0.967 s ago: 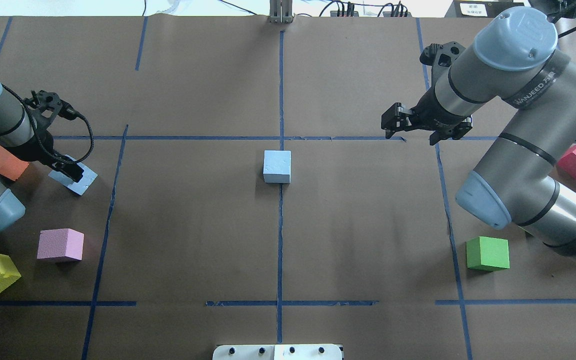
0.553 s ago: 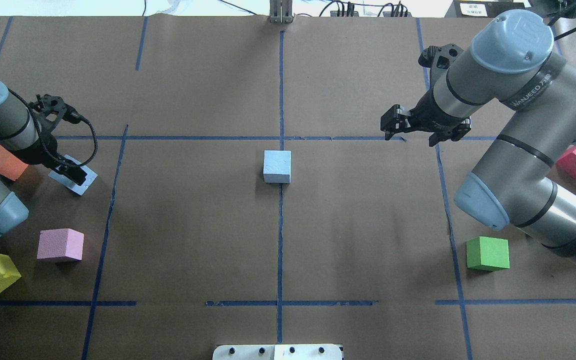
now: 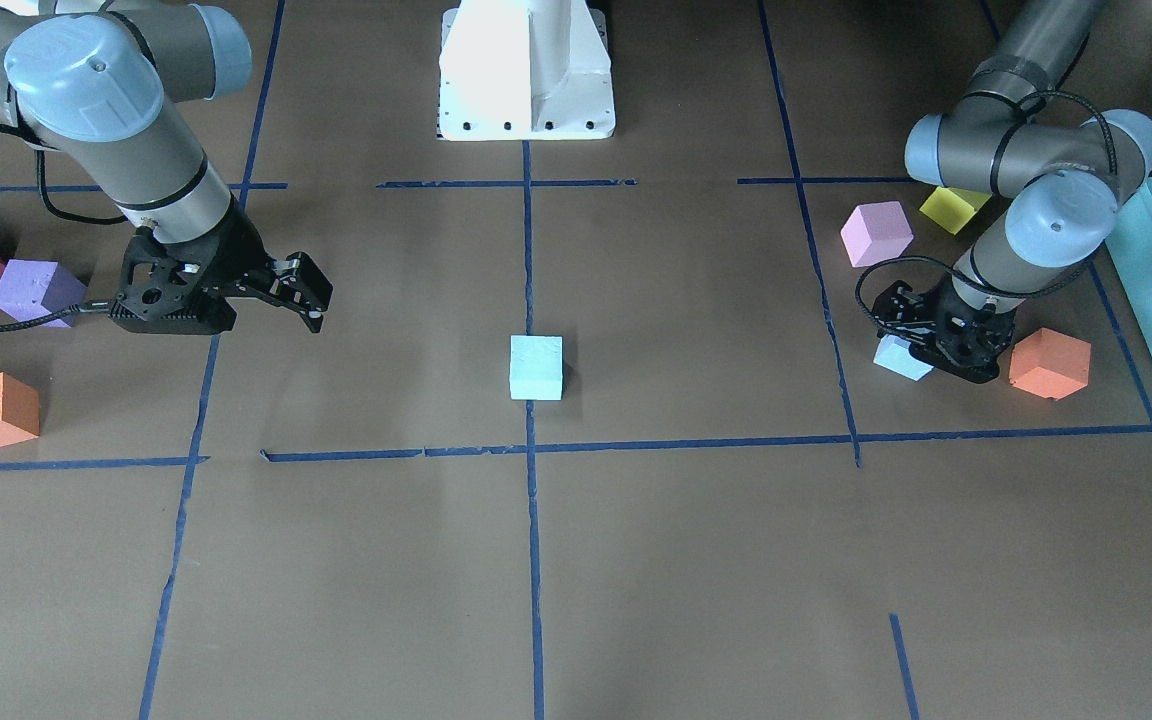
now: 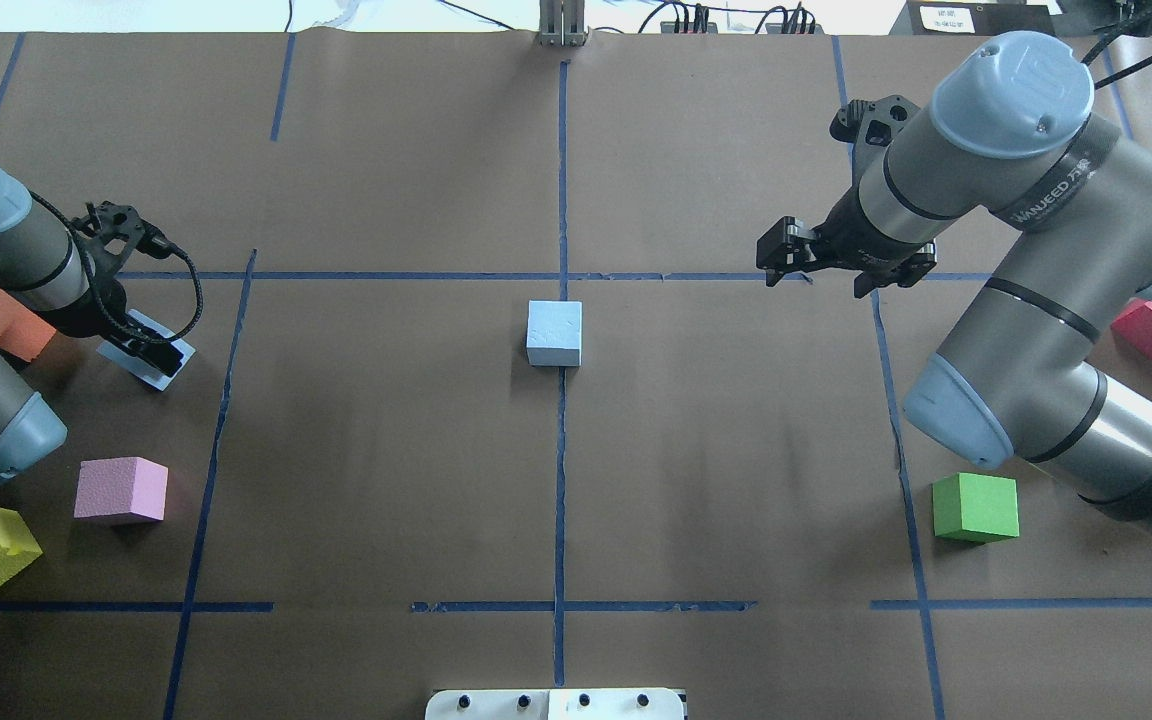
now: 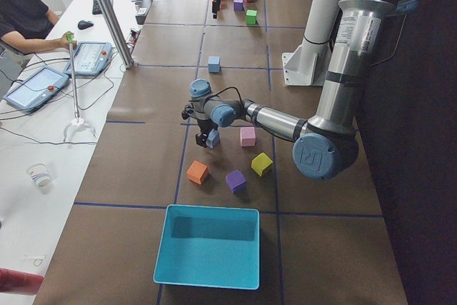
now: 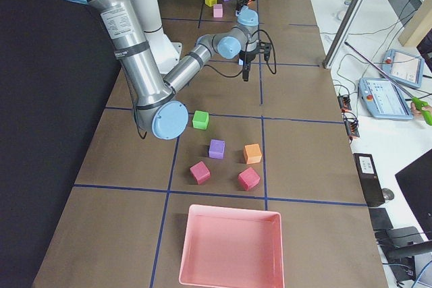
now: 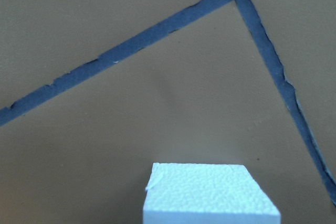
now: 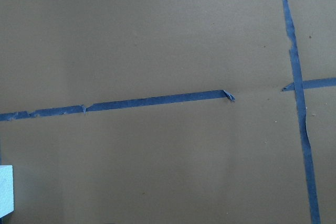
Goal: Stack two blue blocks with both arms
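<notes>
- Front-facing view: the left gripper [image 3: 956, 350] is down over the outer blue block [image 3: 898, 360], far out on the robot's left side of the table [image 3: 636, 560]. Whether its jaws are clamped on it cannot be told. An orange cube [image 3: 1048, 363] sits just beside the gripper, so a sideways lift could knock it. The centre blue block [image 3: 536, 367] stands alone on the middle tape line [image 3: 528, 250]. The right gripper [image 3: 311, 300] hangs released and empty, well apart from that block.
- Overhead view: the outer block sits turned at an angle to the tape grid, with a black finger across its top. A grip on corners rather than flat faces would likely let it twist or drop.
- Left side view: both blocks are small, pale cyan cubes of equal size. With so small a footprint, an off-centre placement could topple the stack.
- Right side view: the near arm's gripper hovers over mid-table, and the centre block cannot be made out here. If both arms head for the centre together, they could clash.
- Left wrist view: the outer block's pale, pebbled foam top fills the lower centre, close to the lens. Soft foam may squash and shift in the grip.
- Right wrist view: only a whitish-blue corner of the centre block shows, at the lower left edge.
</notes>
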